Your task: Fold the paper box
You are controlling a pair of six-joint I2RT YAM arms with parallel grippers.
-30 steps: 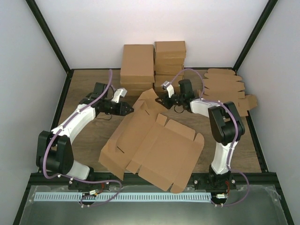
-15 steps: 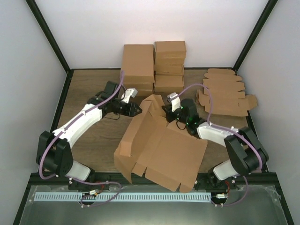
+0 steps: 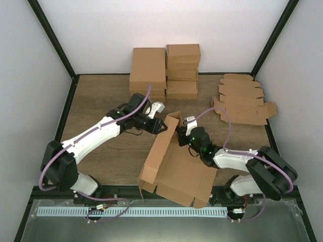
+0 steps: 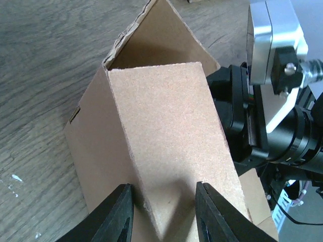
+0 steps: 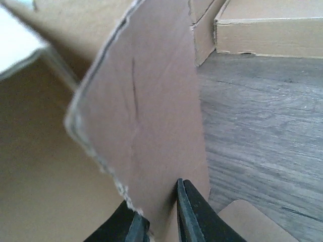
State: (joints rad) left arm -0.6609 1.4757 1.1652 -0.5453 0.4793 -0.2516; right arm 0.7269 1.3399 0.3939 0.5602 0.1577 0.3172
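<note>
- Wood-grain table (image 3: 101, 96), enclosed by white walls and a black frame, seen from above; both arms are bolted at its near edge.
- Paper box (image 3: 184, 174): lies near the middle of the table, toward the near edge, between the two arms. Its broad base panel rests flat, the long left panel stands up from it, and a flap at the far end is raised.
- Left gripper (image 3: 162, 126): reaches in from the left to the far upper corner of the paper box. In the wrist view its fingers (image 4: 118, 219) stand partly apart, one on each side of the folded ridge where two panels meet. Nothing is clamped, and it cannot be told whether either finger touches the card.
- Right gripper (image 5: 157, 217): comes in low from the right to the same far end. Its fingers are drawn almost together and stand loosely about the lower edge of the raised flap, which rises out of the narrow gap between them.
- The two grippers lie near each other, with the raised flap between them.
- Boxes (image 3: 164, 70): smaller closed cartons in two stacks, side by side at the far edge of the table, well apart from the paper box.
- Blanks (image 3: 242, 98): flat cut cardboard pieces in an overlapping pile at the far right of the table, untouched by either arm.
</note>
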